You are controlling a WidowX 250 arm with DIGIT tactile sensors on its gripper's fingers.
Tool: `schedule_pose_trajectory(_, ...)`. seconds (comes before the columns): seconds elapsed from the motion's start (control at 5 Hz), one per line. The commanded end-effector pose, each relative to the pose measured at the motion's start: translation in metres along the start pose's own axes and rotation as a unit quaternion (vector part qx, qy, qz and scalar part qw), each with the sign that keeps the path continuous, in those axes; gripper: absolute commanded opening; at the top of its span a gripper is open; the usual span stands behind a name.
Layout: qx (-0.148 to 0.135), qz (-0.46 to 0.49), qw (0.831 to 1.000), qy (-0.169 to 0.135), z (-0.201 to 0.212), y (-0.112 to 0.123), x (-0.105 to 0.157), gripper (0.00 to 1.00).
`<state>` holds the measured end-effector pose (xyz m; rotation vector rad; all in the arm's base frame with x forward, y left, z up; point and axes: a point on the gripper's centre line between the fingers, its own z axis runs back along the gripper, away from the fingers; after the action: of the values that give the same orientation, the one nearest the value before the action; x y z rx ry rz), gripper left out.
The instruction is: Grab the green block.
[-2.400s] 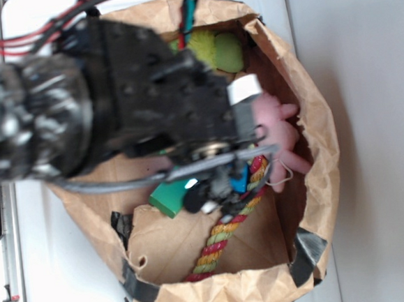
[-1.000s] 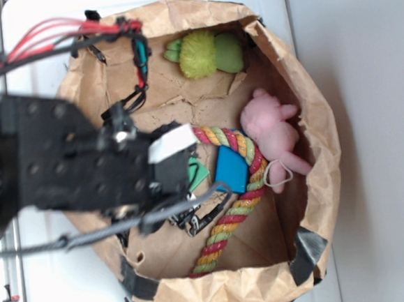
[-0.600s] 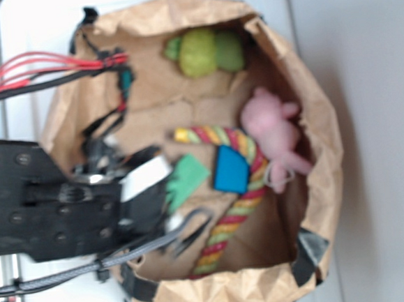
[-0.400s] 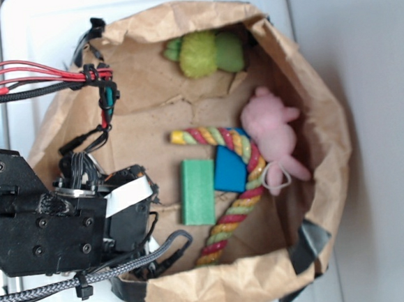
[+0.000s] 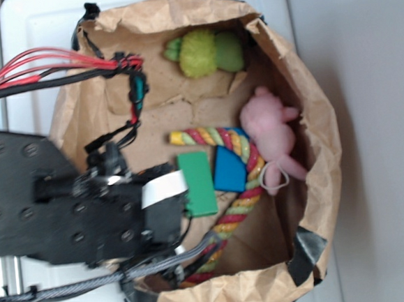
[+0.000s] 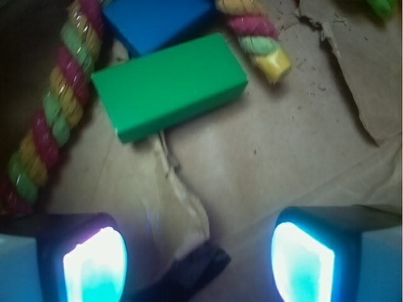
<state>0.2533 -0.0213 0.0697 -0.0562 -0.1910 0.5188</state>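
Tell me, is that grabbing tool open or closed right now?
Open. In the wrist view the tool has its two fingers wide apart with bare paper between them; the green block lies ahead, untouched.

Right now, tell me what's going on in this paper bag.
A WidowX arm is after the small bright-green rectangular block, which lies flat on the floor of the brown paper bag beside the blue squarish block and the multicoloured rope. The gripper is open and empty, short of the block, not touching it. A fuzzy lime-green plush and a pink plush sit further off.
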Motion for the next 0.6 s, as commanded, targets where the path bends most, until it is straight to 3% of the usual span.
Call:
schedule_pose_trajectory(0.0, 0.004, 0.016, 1.0, -0.021, 0.0, 0.005, 0.023, 1.0)
schedule_pose_trajectory(0.4, 0.0, 0.042, 0.999, -0.016, 0.002, 0.004, 0.038, 1.0)
